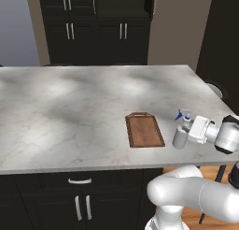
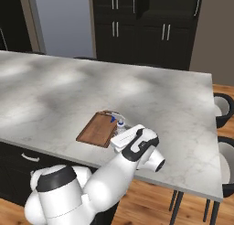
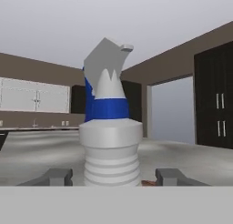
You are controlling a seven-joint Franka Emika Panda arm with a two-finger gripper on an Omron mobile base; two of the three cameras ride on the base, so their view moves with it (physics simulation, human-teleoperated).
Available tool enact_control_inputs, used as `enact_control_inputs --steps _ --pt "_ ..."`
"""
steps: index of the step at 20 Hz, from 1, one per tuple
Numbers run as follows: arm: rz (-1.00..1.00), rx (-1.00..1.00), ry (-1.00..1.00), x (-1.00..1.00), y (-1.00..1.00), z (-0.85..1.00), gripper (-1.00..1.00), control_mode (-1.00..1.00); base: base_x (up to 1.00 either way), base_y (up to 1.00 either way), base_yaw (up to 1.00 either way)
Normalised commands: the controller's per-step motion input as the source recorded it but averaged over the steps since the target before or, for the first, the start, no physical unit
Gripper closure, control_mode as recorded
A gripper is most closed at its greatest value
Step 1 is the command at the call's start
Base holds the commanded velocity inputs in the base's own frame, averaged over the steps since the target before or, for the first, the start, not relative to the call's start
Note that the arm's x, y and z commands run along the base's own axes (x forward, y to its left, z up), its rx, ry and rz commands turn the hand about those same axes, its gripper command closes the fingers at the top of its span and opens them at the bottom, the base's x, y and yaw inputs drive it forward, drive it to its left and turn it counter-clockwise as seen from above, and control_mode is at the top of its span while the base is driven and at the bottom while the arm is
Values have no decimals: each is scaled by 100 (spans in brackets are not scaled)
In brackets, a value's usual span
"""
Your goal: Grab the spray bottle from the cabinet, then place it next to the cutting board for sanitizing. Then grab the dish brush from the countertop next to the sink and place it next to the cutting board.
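1. Left base view: spray bottle (image 1: 181, 132) upright on the marble table (image 1: 70, 112), just beside the right long edge of the cutting board (image 1: 144, 129), not on it. Pincer (image 1: 186, 132) reaching in level from the right, right at the bottle's side. Risk: pulling back at an angle could drag or tip the bottle, light and narrow-based by the look of it.

2. Right base view: bottle mostly hidden behind the hand, blue trigger peeking out next to the board. Near table edge not far off; a toppled bottle could roll over it.

3. Hand view: bottle centred between the two dark fingertips (image 3: 54, 176), a clear gap on either side, so pincer open and gripping nothing. Risk: any sideways drift during withdrawal catching a fingertip on the ribbed body. No dish brush to be seen; probably needs a drive to the sink.
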Motion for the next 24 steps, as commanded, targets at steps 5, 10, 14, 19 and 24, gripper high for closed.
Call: enact_control_inputs --steps 5,10,14,19,24 --pt "0 0 0 1 0 -33 100 -100 0 0 0" --pt "0 -1 0 1 0 -38 -100 -100 0 0 0" --pt "0 0 0 0 0 -7 -100 -100 0 0 0" --pt "0 0 0 0 0 0 -100 -100 0 0 0" --pt "0 0 -1 -7 0 0 -100 -100 0 0 0"
